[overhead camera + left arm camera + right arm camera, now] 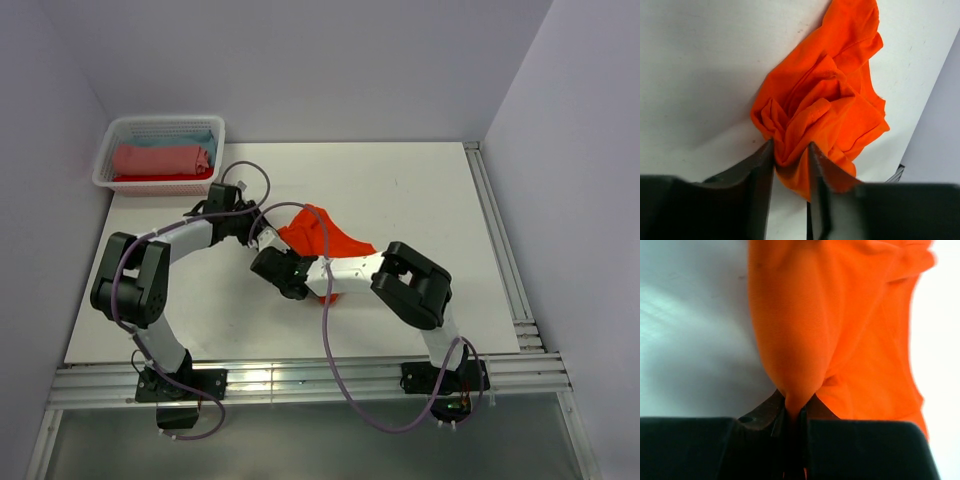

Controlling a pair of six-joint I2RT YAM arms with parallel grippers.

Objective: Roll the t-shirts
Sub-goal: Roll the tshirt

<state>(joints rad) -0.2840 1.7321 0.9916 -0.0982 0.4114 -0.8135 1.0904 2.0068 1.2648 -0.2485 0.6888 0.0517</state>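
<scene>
White table (420, 200), lilac walls (300, 60); orange t-shirt (350, 242) crumpled centre.

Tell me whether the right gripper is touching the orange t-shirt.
Touching. The right wrist view shows the right gripper pinched shut on a fold of the orange t-shirt.
</scene>
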